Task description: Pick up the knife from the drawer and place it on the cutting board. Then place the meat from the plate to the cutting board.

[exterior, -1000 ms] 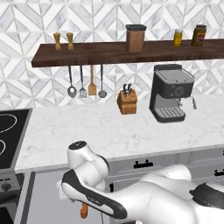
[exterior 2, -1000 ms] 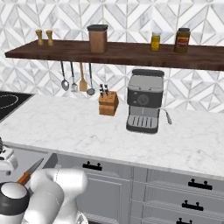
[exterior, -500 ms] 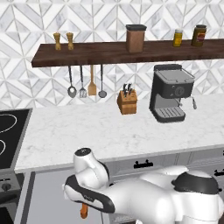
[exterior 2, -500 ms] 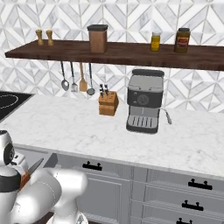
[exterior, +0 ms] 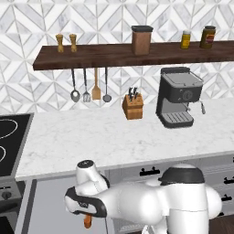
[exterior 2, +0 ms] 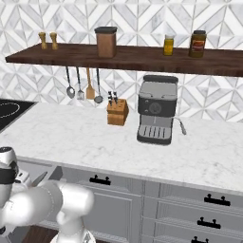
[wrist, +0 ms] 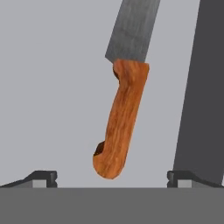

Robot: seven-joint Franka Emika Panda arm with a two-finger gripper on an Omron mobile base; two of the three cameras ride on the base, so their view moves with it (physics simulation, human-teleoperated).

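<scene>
Down low in drawer, claw spread wide, holding nothing, one tip each side of knife handle. Knife flat on grey drawer floor, blade pointing away. Farther back, wooden knife block on counter, coffee machine beside.

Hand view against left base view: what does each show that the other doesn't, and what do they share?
Hand view alone: the knife's grey blade, its whole orange-brown handle lying on the drawer's light-grey floor, and the open tool with a fingertip on either side of the handle end, not touching it.

Left base view alone: the marble counter, coffee machine, knife block, hanging utensils and shelf with jars.

Both: the knife; in the left base view just its handle tip below the arm.
</scene>
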